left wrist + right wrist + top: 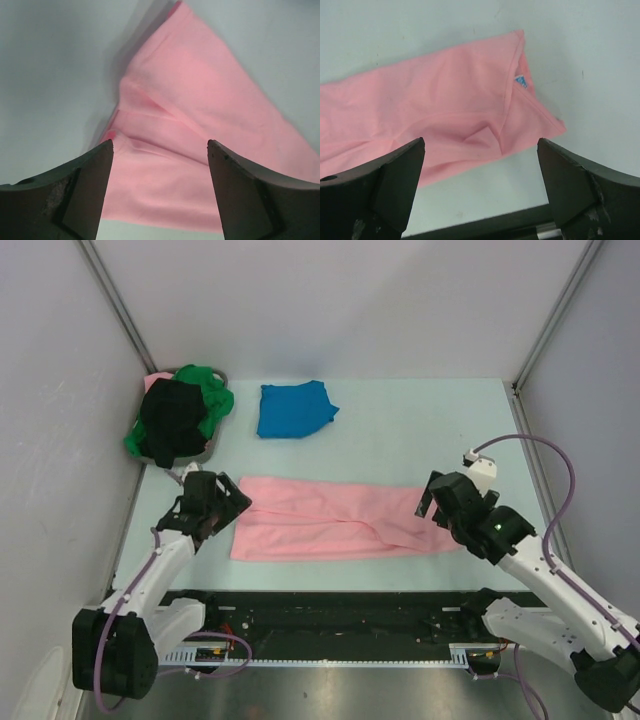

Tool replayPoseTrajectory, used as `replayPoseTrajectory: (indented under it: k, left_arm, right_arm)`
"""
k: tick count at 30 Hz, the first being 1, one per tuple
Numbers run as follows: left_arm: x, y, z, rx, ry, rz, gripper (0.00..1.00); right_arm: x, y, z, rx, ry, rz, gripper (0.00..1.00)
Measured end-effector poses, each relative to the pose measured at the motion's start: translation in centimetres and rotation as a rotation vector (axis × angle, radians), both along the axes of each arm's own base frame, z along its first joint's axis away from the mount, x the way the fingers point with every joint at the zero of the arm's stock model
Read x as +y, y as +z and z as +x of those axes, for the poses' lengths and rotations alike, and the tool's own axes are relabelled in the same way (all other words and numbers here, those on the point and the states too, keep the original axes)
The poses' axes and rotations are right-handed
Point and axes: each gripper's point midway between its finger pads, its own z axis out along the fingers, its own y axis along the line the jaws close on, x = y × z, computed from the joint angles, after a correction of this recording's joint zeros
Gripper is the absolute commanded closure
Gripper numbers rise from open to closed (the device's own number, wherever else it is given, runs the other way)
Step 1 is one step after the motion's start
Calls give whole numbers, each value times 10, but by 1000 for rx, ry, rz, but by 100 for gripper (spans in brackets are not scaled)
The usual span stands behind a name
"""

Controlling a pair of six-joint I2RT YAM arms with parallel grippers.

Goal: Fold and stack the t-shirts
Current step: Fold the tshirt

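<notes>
The arms are nearest, bolted at the near edge, each reaching in toward one end of the pink shirt [330,520].

The bench [420,430] is pale green, walled in white on three sides. The pink shirt is the largest thing on it. It lies flat near the front, folded into a long band running left to right, with a few creases toward its right end.

The left gripper [238,506] is at the band's left end. Its wrist view shows the jaws spread wide with nothing between them, and the shirt's folded corner lies below the gap. The right gripper [428,506] is at the right end, its jaws also wide apart and empty. The collar end of the shirt lies under it.

In the far left corner sits a grey basket [205,453], heaped with a black shirt [172,420] on top of a green shirt [212,390]. Just right of the basket and apart from it, a blue shirt [295,410] lies folded into a rough square.

A small blue label [520,81] shows inside the pink collar.
</notes>
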Motion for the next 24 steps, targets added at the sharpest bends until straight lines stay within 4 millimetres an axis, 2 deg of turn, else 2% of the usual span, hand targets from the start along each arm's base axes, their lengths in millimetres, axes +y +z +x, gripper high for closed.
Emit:
replayPoseTrajectory:
  k: [4,8,10,13,17,24]
  left_arm:
    - [-6,31,18,-76,-14,-19,20]
    - [-15,59,47,-123,-41,-35,20]
    - [-19,65,64,-124,-52,-33,21]
    - [-25,63,82,-103,-73,-35,21]
    - [-33,55,99,-67,-102,-45,22]
    - [-49,34,105,-20,-148,-58,23]
  right_arm:
    - [-1,-10,24,14,-22,-38,0]
    - [-11,-45,60,112,-91,-19,2]
    - [-17,-60,73,146,-122,14,4]
    - [-24,-71,94,152,-150,89,4]
    - [-27,-78,110,150,-159,168,4]
    - [-32,-90,109,197,-170,198,2]
